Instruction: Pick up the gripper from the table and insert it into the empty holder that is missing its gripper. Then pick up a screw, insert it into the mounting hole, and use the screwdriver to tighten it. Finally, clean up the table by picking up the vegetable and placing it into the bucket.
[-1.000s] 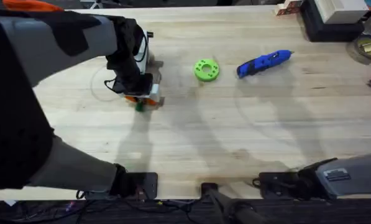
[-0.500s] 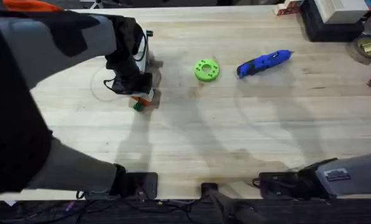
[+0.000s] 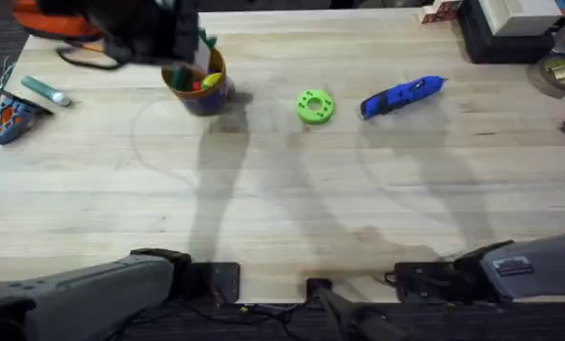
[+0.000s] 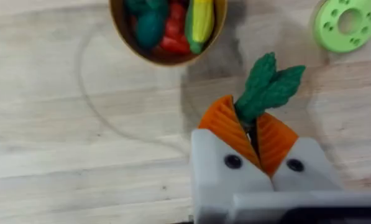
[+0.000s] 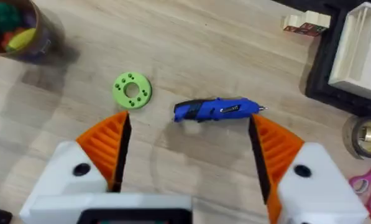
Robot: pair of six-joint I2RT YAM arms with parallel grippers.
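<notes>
Overhead: the left gripper (image 3: pixel 183 47) hangs dark and blurred right above the small round bucket with a yellow rim and dark blue-purple wall (image 3: pixel 201 87), a leafy green tip showing at the bucket's far edge. The lime-green plastic disc with holes (image 3: pixel 314 106) lies just beside the bucket, and the slim blue electric screwdriver (image 3: pixel 402 96) lies beyond the disc, untouched.

Left wrist: the orange ribbed pads (image 4: pixel 225 127) are pressed together on the small dark-green toy vegetable (image 4: pixel 267 86), which is not yet over the bucket's mouth. The bucket already holds other toy food.

Right wrist: the right gripper (image 5: pixel 188 149) is spread wide and empty, facing the screwdriver.

Judged from this, the task is at its last step: only the drop into the bucket seems left.
</notes>
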